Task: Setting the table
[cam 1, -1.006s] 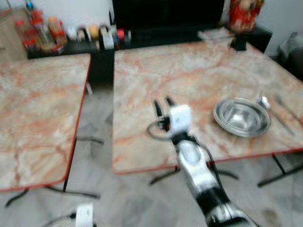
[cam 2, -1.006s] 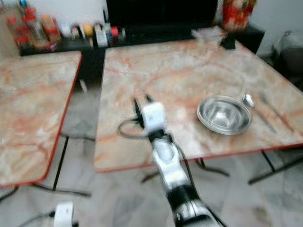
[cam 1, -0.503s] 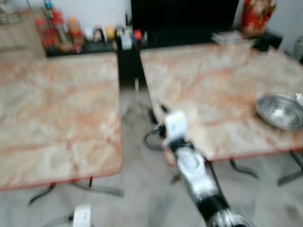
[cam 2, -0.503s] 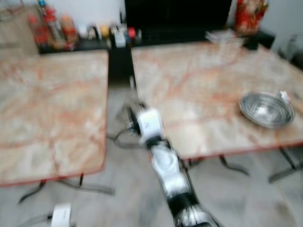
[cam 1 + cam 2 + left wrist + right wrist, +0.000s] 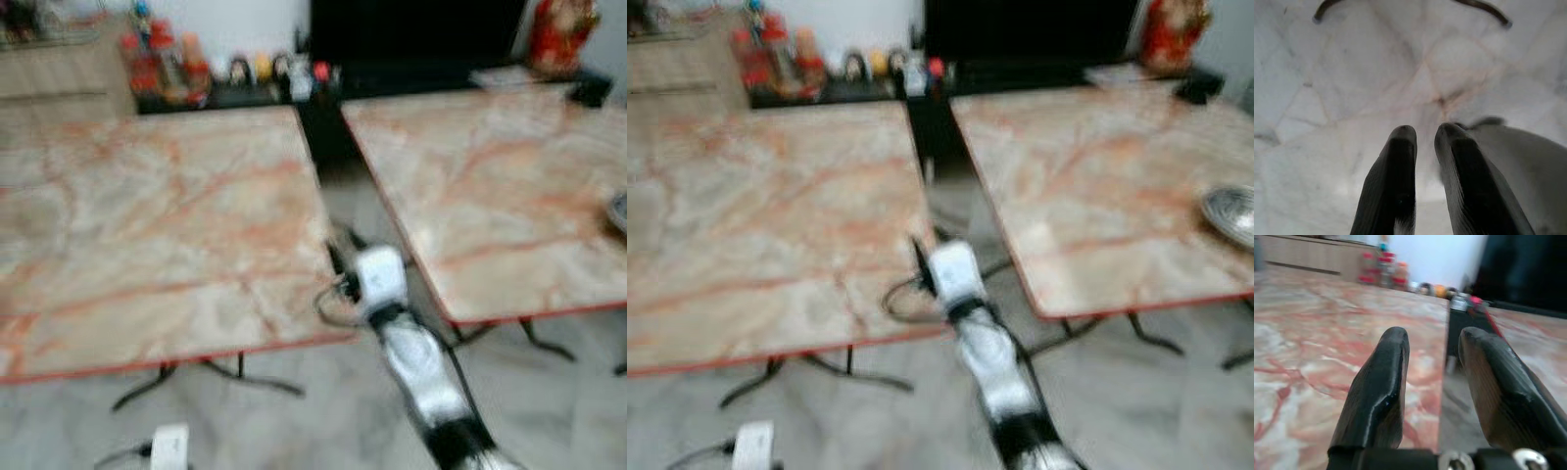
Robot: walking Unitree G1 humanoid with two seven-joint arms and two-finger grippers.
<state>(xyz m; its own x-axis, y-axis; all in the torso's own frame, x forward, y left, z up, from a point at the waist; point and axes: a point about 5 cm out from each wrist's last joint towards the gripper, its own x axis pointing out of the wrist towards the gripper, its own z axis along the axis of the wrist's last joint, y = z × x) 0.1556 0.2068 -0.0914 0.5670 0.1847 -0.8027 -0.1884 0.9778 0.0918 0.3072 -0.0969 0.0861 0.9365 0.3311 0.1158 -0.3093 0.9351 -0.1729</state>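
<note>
Two marble-topped tables with red edges stand side by side: the left table (image 5: 147, 225) and the right table (image 5: 490, 176). A steel bowl (image 5: 1232, 211) sits on the right table, at the picture's right edge. My right gripper (image 5: 338, 253) is held out low, over the near right corner of the left table and the gap between the tables. In the right wrist view its fingers (image 5: 1376, 387) stand apart with nothing between them. My left gripper (image 5: 1425, 134) hangs down over the pale floor, fingers almost touching and holding nothing. The eye views are blurred.
A dark low cabinet (image 5: 323, 88) runs along the back wall, with bottles and jars (image 5: 162, 64) on its left part. A black screen (image 5: 411, 29) and a red figure (image 5: 560, 24) stand behind the right table. Black table legs (image 5: 206, 377) splay over the tiled floor.
The whole view has swung to the left: the left table now takes up the middle and the bowl has slid to the right edge. My right arm has moved and sunk a little.
</note>
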